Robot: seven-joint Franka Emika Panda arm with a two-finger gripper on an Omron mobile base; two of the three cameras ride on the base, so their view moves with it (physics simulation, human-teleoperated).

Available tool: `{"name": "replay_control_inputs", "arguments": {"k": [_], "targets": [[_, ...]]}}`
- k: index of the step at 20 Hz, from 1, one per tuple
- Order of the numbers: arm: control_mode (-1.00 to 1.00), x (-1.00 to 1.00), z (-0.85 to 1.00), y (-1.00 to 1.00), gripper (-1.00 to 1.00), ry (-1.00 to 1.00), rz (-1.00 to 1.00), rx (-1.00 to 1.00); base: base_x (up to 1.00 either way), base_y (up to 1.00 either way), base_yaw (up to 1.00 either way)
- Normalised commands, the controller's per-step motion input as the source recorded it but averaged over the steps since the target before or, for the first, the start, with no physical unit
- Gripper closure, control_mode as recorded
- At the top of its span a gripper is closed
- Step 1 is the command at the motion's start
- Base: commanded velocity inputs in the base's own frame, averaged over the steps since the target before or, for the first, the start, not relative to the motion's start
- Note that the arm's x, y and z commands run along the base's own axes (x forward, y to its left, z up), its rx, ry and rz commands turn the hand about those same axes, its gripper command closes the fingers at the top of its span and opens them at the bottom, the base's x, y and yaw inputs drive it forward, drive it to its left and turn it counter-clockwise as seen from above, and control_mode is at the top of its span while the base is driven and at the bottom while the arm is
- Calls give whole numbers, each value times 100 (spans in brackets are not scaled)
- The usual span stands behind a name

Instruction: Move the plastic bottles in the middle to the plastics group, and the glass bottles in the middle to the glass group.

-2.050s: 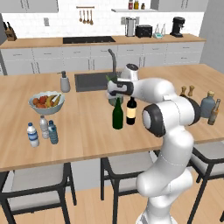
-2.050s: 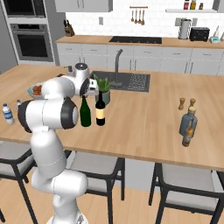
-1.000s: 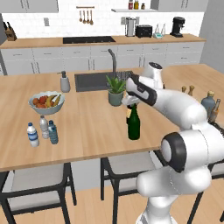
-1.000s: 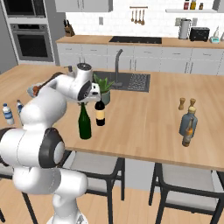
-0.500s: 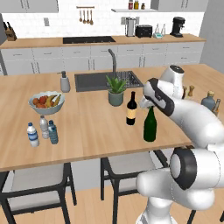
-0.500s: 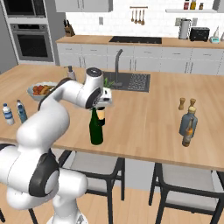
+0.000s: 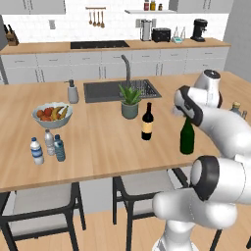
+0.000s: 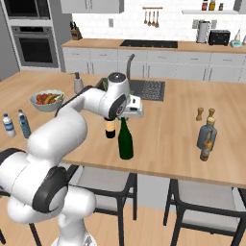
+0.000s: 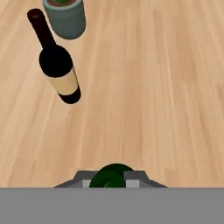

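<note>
My gripper [image 7: 187, 117] is shut on the neck of the plain dark green wine bottle [image 7: 187, 138], which stands upright near the counter's front edge with its base at or just above the wood. In the hand view the green bottle top [image 9: 109, 176] sits between my fingers. The near-black wine bottle with the tan label [image 7: 147, 123] stands to its left, apart. The squat blue-grey bottle [image 8: 207, 134] and slim brown bottle [image 8: 205, 149] stand far right. A small blue-capped plastic bottle [image 7: 59, 148] stands by two clear water bottles [image 7: 37, 150] at the left.
A potted plant [image 7: 130, 104] stands behind the labelled bottle, with the sink [image 7: 105, 90] beyond it. A fruit bowl [image 7: 52, 114] and soap dispenser [image 7: 72, 92] are at the left. Two wooden shakers [image 8: 205, 114] stand behind the glass bottles. Stools sit under the counter's front edge.
My gripper has carried the green bottle rightward along the counter, away from the labelled bottle and closer to the bottles at the right. The labelled bottle has stayed put.
</note>
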Motion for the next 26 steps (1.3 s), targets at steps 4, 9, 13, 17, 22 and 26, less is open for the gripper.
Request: {"name": "replay_control_inputs", "arguments": {"k": [4,9,13,17,22,26], "targets": [[-100,17,1,-77,100,0,-22,-10,0,0,0],[-100,19,0,-79,100,0,-21,-10,0,0,0],[-100,22,0,-78,100,0,-20,-1,0,0,0],[-100,20,0,-76,100,-4,-12,0,0,0,0],[-100,25,0,-62,100,-12,-7,0,0,0,0],[-100,38,-11,-37,100,-3,-4,4,0,0,0]]}}
